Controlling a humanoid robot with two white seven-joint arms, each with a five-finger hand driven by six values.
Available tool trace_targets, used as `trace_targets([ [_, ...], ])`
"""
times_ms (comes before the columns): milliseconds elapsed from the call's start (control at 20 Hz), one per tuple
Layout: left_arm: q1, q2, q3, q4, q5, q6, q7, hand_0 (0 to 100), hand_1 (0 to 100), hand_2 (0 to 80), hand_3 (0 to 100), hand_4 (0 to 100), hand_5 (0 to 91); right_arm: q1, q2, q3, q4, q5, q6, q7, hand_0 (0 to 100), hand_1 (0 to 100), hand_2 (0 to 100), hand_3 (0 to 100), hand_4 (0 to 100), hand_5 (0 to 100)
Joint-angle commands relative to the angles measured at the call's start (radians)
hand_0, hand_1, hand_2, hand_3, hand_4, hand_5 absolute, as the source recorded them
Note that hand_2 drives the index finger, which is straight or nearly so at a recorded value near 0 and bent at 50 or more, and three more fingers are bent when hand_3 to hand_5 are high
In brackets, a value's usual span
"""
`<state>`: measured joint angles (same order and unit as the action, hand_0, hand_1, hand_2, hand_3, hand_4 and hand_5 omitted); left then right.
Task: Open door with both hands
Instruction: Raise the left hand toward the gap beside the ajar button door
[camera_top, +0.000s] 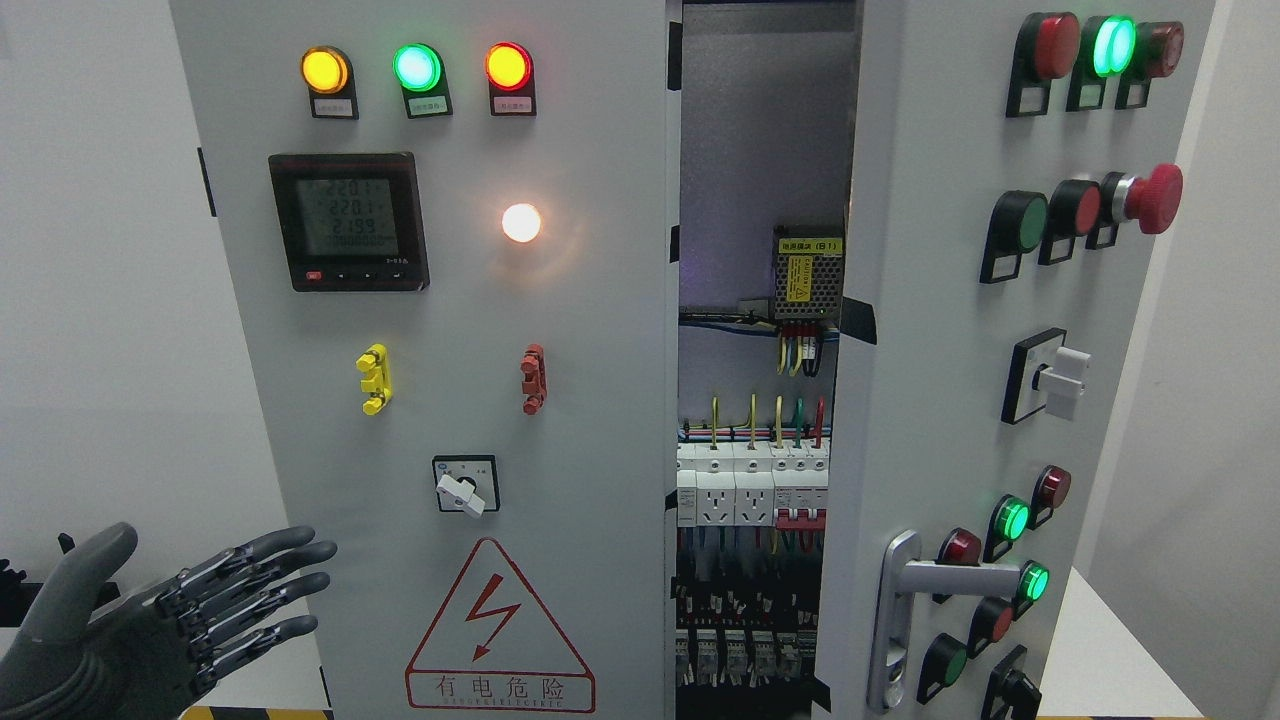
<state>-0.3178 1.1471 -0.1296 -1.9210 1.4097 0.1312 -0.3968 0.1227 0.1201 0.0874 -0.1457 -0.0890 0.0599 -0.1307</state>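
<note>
Cabinet with the right door (930, 400) swung partly open, exposing breakers (750, 480); the left door (450, 400) appears shut. The left hand (170, 620), fingers spread and empty, hovers near that door's left edge, the right hand unseen. Next, probably, the left door must be swung; no handle shows on it, only a meter (348, 222), lamps, a rotary switch, yellow and red fittings and a hazard sign.

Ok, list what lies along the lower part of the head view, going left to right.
left hand, fingers spread, holding nothing → rotary switch → electric-hazard warning triangle → breakers and sockets in the gap between the doors → silver door handle → green lit button.
</note>
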Motion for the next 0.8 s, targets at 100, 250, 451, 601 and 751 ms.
trace_targets([
  [100, -0.512, -0.003, -0.539, 0.016, 0.153, 0.111, -0.004, 0, 0, 0.0, 0, 4, 0.0, 0.000, 0.000, 0.000, 0.000, 0.000, 0.000, 0.003, 0, 0, 0, 0, 0, 0],
  [250, -0.604, -0.067, -0.570, 0.059, 0.166, 0.189, -0.004, 0, 0, 0.0, 0, 4, 0.0, 0.000, 0.001, 0.000, 0.000, 0.000, 0.000, 0.003, 0, 0, 0, 0, 0, 0],
  [451, -0.693, -0.194, -0.610, 0.148, 0.164, 0.269, -0.008, 0, 0, 0.0, 0, 4, 0.0, 0.000, 0.000, 0.000, 0.000, 0.000, 0.000, 0.003, 0, 0, 0, 0, 0, 0],
  [601, -0.814, -0.282, -0.686, 0.224, 0.164, 0.312, -0.019, 0, 0, 0.0, 0, 4, 0.0, 0.000, 0.001, 0.000, 0.000, 0.000, 0.000, 0.003, 0, 0, 0, 0, 0, 0],
  [751, -0.938, -0.381, -0.781, 0.328, 0.166, 0.315, -0.033, 0, 0, 0.0, 0, 4, 0.0, 0.000, 0.000, 0.000, 0.000, 0.000, 0.000, 0.003, 0, 0, 0, 0, 0, 0],
])
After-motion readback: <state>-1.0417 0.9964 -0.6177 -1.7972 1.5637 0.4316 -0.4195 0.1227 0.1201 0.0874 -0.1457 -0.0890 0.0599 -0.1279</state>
